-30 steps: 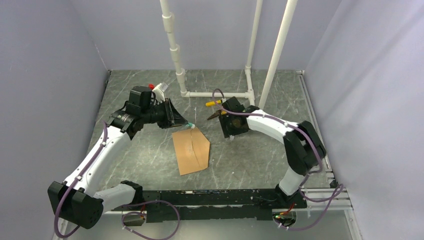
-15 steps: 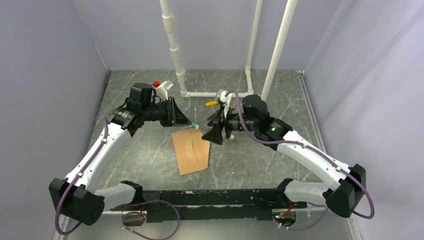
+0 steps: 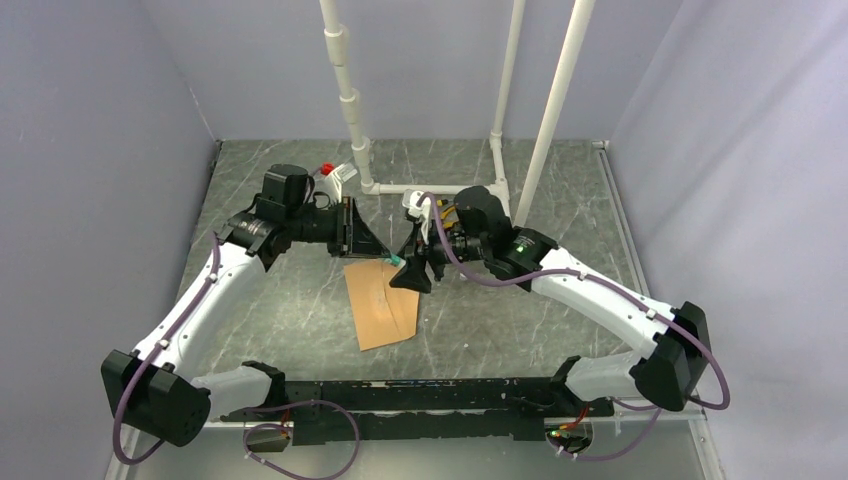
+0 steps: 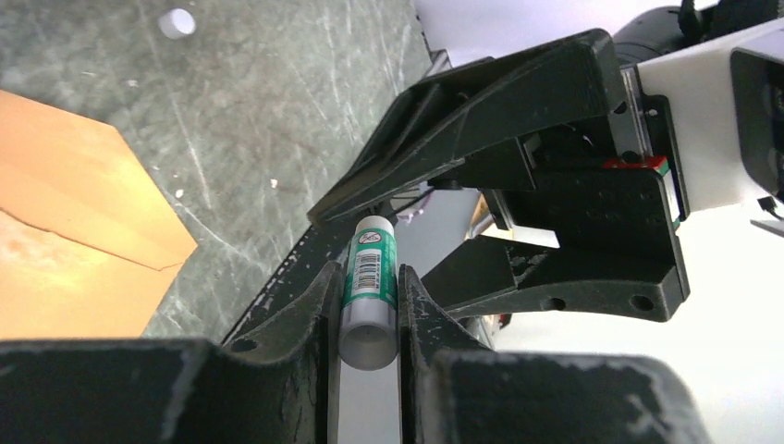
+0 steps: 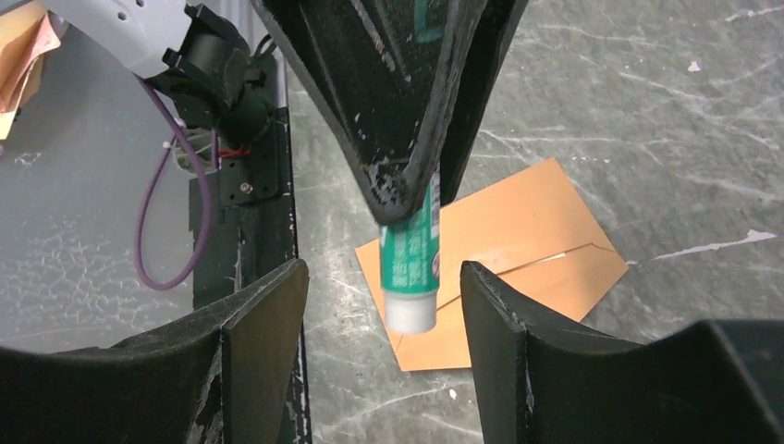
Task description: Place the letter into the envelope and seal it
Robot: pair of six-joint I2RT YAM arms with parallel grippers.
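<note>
Glue stick, a green-and-white plastic cylinder [image 4: 370, 277], sits clenched between the left fingers [image 4: 310, 314]. The right fingers [image 5: 259, 324] are released, spread either side of its free end. A kraft-brown paper envelope [image 5: 527, 217] lies on the desk [image 5: 647, 92] beneath them.

Top view: fixed high at the near side, looking down over the whole tabletop [image 3: 500, 320]. Left wrist view: close, sighting along the left end effector [image 4: 368, 277] toward the right end effector [image 5: 381, 273]. Right wrist view: close, facing left, apparently tilted downward. All three share the glue stick [image 5: 411, 277] and envelope [image 3: 382, 305].
</note>
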